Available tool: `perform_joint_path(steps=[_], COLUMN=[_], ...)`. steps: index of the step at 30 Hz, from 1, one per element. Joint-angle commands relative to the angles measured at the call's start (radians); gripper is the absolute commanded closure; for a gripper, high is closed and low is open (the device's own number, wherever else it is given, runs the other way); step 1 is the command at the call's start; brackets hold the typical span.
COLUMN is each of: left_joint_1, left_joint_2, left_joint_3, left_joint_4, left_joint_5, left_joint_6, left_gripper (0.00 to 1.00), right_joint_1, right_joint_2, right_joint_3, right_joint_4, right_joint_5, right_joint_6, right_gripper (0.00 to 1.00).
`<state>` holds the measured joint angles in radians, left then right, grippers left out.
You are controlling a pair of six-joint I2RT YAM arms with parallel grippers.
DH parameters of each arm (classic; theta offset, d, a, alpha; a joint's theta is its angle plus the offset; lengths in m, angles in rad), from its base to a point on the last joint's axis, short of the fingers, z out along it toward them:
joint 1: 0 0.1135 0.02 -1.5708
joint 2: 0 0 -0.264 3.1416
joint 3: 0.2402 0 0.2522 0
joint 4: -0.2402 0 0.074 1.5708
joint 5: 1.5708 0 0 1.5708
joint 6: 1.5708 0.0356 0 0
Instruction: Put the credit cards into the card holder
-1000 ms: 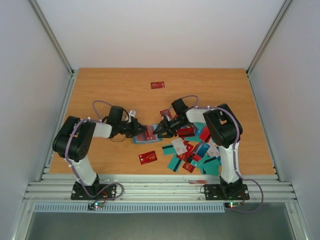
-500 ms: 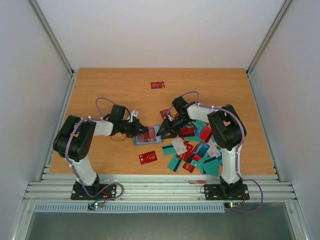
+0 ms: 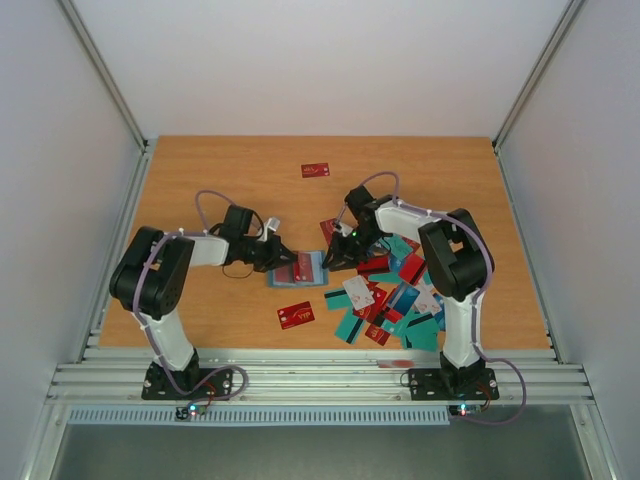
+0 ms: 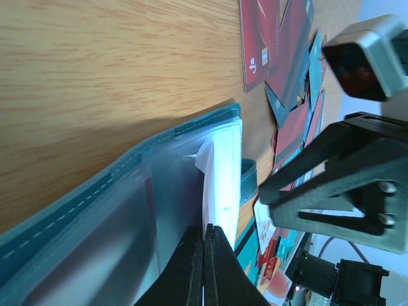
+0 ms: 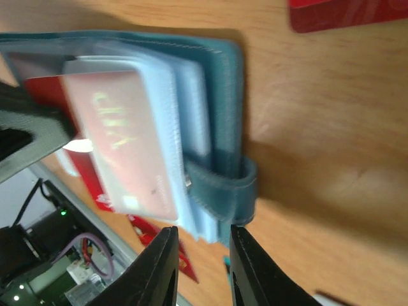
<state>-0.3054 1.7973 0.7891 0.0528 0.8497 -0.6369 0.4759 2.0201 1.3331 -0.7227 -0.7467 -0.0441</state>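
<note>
The teal card holder (image 3: 298, 268) lies open on the wood between both arms, with a red credit card (image 5: 124, 143) inside one of its clear pockets. My left gripper (image 4: 205, 228) is shut on a thin clear pocket sheet of the card holder (image 4: 127, 172). My right gripper (image 5: 203, 231) is open, its tips just short of the holder's teal strap (image 5: 231, 185) and not pinching it. In the top view the left gripper (image 3: 277, 254) meets the holder from the left and the right gripper (image 3: 335, 255) from the right. Several loose credit cards (image 3: 390, 300) are piled under the right arm.
One red card (image 3: 316, 170) lies alone toward the back of the table. Another red card (image 3: 295, 315) lies near the front edge, just below the holder. The card pile spreads to the front right. Metal rails border the table's near edge.
The right gripper's jaws have narrowed and it has moved slightly to the right. The left gripper and holder have shifted a little to the right.
</note>
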Motion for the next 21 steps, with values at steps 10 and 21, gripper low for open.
perform_joint_path(steps=[10, 21], left_joint_1=[-0.005, -0.006], left_joint_2=[0.079, 0.115], left_joint_3=[0.078, 0.12], left_joint_4=[-0.086, -0.116], left_joint_5=[0.057, 0.064], left_joint_6=[0.071, 0.091], left_gripper=[1.0, 0.97], right_joint_1=[-0.002, -0.002], right_joint_2=[0.13, 0.168], right_joint_3=[0.054, 0.094], right_joint_4=[-0.003, -0.017], right_joint_5=[0.006, -0.02], right_joint_6=[-0.023, -0.028], right_gripper=[0.84, 0.86])
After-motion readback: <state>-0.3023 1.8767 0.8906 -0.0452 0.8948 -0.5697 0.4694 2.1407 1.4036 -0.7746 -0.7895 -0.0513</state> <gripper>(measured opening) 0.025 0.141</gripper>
